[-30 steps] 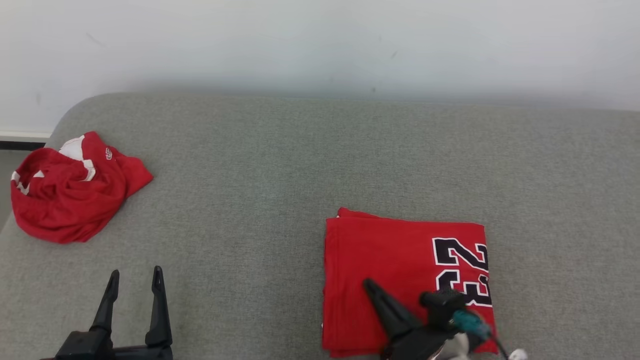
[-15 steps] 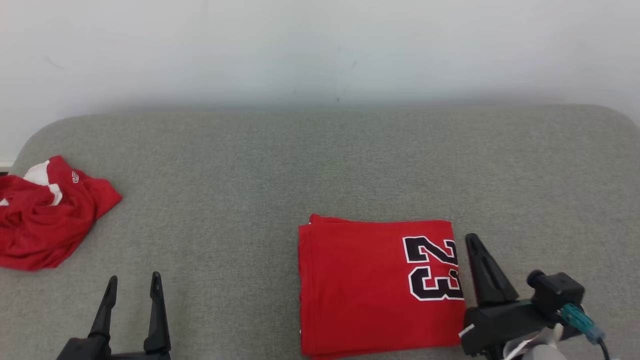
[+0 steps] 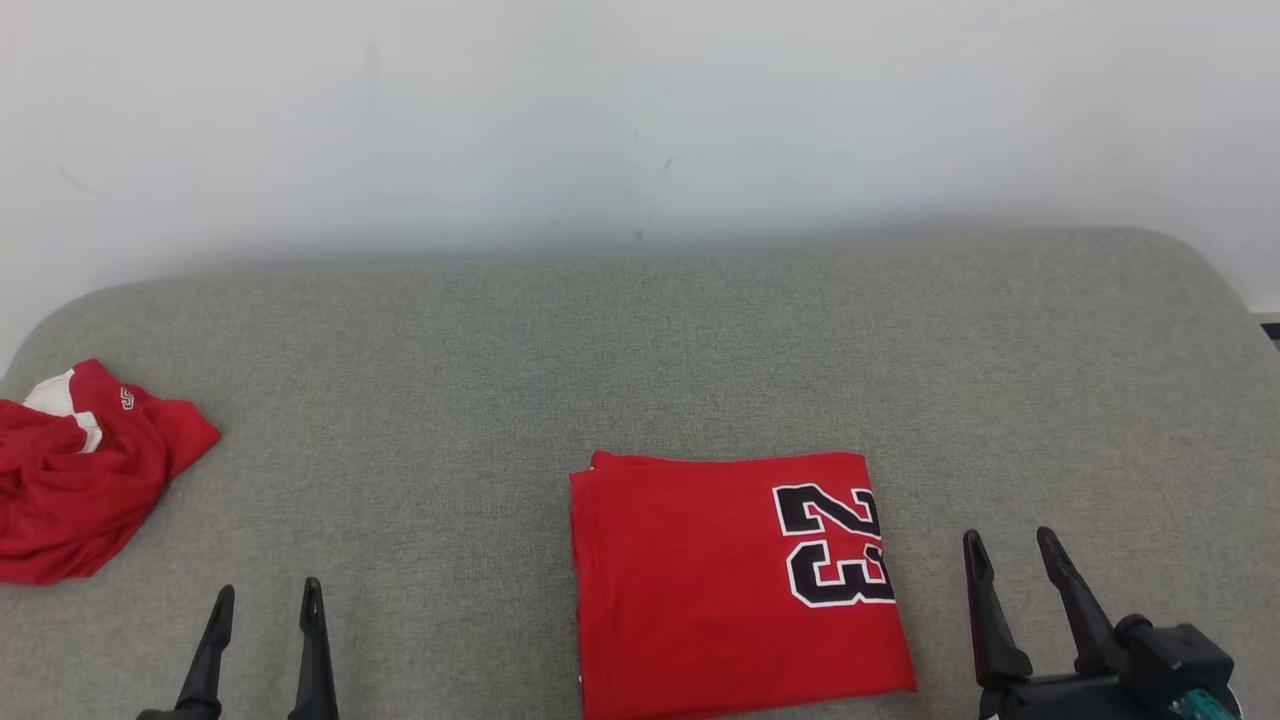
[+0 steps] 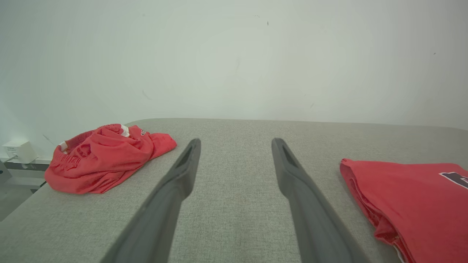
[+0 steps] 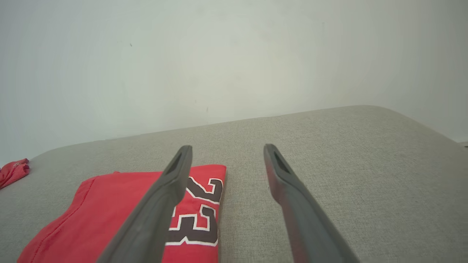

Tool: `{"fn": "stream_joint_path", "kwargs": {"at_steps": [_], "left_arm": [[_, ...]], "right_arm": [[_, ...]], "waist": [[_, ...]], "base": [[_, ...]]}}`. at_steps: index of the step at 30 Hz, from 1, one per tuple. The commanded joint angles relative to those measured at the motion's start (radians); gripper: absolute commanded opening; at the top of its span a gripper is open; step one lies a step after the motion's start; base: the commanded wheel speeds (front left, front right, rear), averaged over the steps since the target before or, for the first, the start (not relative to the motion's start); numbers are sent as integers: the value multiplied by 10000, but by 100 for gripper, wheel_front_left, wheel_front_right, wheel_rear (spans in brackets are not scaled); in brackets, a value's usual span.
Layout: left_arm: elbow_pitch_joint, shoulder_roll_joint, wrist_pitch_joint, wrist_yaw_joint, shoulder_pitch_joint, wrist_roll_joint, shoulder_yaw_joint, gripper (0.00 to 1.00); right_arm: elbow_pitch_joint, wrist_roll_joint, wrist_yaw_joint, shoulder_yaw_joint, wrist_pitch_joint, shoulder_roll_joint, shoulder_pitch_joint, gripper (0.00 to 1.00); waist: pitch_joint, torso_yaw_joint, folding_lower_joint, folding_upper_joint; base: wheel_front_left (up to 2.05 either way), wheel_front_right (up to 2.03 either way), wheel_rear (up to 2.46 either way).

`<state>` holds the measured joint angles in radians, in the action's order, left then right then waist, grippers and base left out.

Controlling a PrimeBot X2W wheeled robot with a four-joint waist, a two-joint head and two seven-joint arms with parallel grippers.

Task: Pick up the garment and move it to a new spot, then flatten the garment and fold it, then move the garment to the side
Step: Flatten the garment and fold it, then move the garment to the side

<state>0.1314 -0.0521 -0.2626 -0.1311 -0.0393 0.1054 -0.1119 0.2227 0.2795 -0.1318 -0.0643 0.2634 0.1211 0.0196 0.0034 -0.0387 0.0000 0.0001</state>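
While our left claw (image 3: 268,587) and right claw (image 3: 1008,535) are hanging wide and empty, we are planning to pinch every layer of the folded garment (image 3: 700,590) together

Red on grey.
The folded garment (image 3: 700,590), lower centre, is red with a black, white-edged 23; the crumpled garment (image 3: 75,490), far left, red with white trim; the surface (image 3: 640,350) flecked grey.

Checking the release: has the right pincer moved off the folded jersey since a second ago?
Yes. The right pincer was over the folded jersey; now it stands open to its right, clear of it.
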Motion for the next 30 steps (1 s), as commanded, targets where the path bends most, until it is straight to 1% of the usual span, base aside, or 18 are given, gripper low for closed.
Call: {"fn": "stream_joint_path", "kwargs": {"at_steps": [1, 8, 21, 25, 30], "left_arm": [[-37, -13, -31, 14, -133, -80, -36, 100], [-129, -66, -31, 13, -417, -86, 62, 100], [-454, -152, -31, 12, -718, -66, 80, 100], [-485, -147, -31, 50, -735, -68, 57, 100], [-494, -130, -31, 67, -668, -33, 70, 100]], "right_arm": [[-14, -106, 25, 40, 13, -19, -122, 100], [-17, -276, 25, 96, 13, -121, -514, 100], [-184, -671, 25, 34, -193, -176, -593, 100], [-226, -628, 25, 17, -238, -210, -568, 100], [-130, -607, 25, 32, -408, -132, -97, 100]], "waist": [[-23, 3, 0, -1], [-130, 116, 0, -1], [-176, 286, 0, -1], [-161, 268, 0, -1], [-86, 254, 0, -1]], "base": [[0, 0, 0], [0, 0, 0], [0, 0, 0], [0, 0, 0], [0, 0, 0]]}}
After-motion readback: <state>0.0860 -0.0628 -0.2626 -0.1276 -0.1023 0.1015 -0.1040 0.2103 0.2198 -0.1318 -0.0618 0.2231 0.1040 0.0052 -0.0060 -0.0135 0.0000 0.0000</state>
